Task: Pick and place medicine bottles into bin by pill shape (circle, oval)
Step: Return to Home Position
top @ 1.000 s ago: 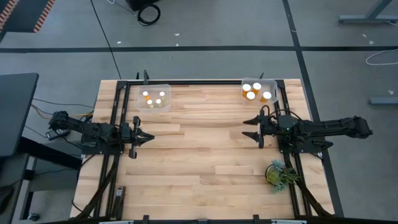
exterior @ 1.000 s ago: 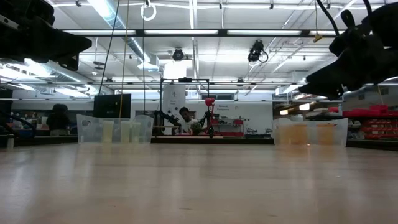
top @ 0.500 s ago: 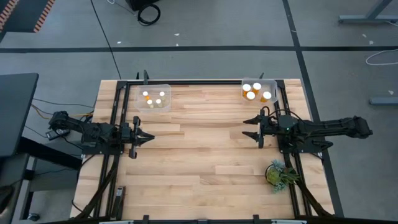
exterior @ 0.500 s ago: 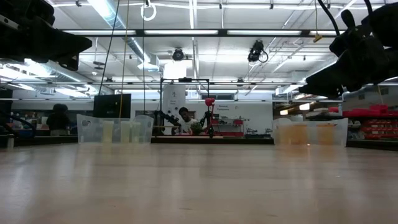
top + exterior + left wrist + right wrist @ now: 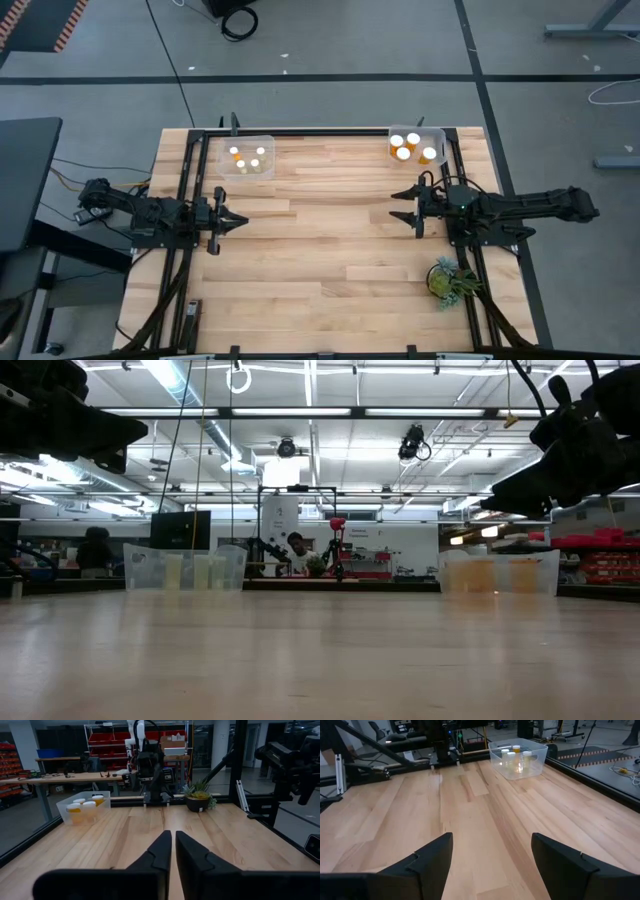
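Left claw (image 5: 238, 219) and right claw (image 5: 398, 205) hang empty above the counter (image 5: 320, 255).
At 9 o'clock the left claw has its fingers pressed together; at 3 o'clock the right claw has its fingers spread apart. Four narrower bottles (image 5: 260, 152) stand in the clear left bin (image 5: 268, 143) at 11 o'clock, and four wider bottles (image 5: 403, 153) stand in the clear right bin (image 5: 439, 134) at 1 o'clock. A green plant (image 5: 450, 278) sits at 5 o'clock.

Wooden table (image 5: 320, 262), potted plant (image 5: 448, 279), distant person (image 5: 297, 548)
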Available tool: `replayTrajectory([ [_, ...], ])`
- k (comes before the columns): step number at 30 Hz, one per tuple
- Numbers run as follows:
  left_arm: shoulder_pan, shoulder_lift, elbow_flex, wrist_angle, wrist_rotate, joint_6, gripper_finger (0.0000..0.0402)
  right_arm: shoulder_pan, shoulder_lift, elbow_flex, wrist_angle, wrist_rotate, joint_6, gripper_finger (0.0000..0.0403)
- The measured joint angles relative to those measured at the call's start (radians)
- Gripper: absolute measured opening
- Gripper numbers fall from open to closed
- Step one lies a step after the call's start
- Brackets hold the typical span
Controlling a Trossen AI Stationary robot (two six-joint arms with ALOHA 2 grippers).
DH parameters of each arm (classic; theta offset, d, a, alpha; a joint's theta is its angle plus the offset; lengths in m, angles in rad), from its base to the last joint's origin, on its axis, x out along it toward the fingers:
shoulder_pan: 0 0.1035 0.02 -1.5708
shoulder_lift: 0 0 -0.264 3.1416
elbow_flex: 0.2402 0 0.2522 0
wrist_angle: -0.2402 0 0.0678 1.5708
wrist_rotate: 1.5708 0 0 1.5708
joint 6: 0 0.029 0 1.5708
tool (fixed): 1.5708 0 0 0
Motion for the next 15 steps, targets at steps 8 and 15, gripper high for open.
replayTrajectory([
  [8,0.000,0.000,0.000,0.000,0.000,0.000,0.0029,0.000,0.000,0.000,0.000,0.000,0.000,0.0276],
  [15,0.000,0.000,0.000,0.000,0.000,0.000,0.0023,0.000,0.000,0.001,0.000,0.000,0.000,0.0276],
])
